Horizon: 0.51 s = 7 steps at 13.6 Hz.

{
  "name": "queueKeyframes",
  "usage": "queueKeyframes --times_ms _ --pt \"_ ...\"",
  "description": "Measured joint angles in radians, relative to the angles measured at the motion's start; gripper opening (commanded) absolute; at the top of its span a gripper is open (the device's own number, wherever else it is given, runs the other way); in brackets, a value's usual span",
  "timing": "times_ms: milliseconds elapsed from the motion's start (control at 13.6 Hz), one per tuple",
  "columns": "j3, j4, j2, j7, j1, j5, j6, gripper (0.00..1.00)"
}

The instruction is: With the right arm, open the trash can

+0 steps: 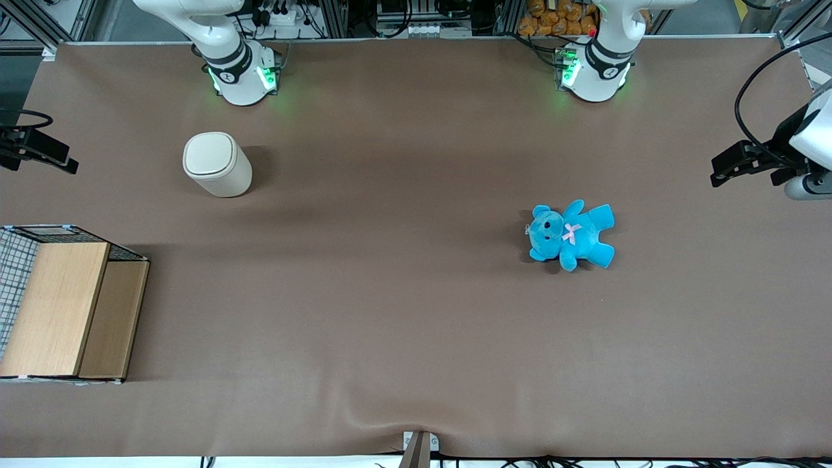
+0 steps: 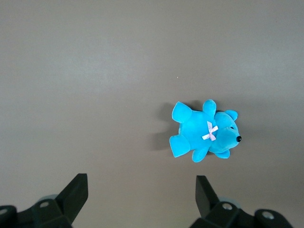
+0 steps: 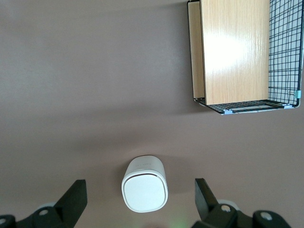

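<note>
The trash can (image 1: 216,164) is a small cream-white cylinder standing upright on the brown table, its rounded-square lid shut flat. The right arm's black gripper (image 1: 42,153) shows at the working arm's edge of the front view, apart from the can and raised above the table. In the right wrist view the gripper (image 3: 140,192) is open, its two black fingers (image 3: 75,198) spread wide and empty. The trash can (image 3: 145,189) shows there between them, well below, lid facing the camera.
A wooden box with wire mesh (image 1: 62,305) stands at the working arm's end, nearer the front camera than the can; it also shows in the right wrist view (image 3: 235,52). A blue teddy (image 1: 571,235) lies toward the parked arm's end.
</note>
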Motion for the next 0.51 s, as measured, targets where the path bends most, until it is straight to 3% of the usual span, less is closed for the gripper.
queueKeyframes --times_ms 515 --pt "-0.002 -0.001 0.005 0.0 -0.004 0.0 -0.011 1.0"
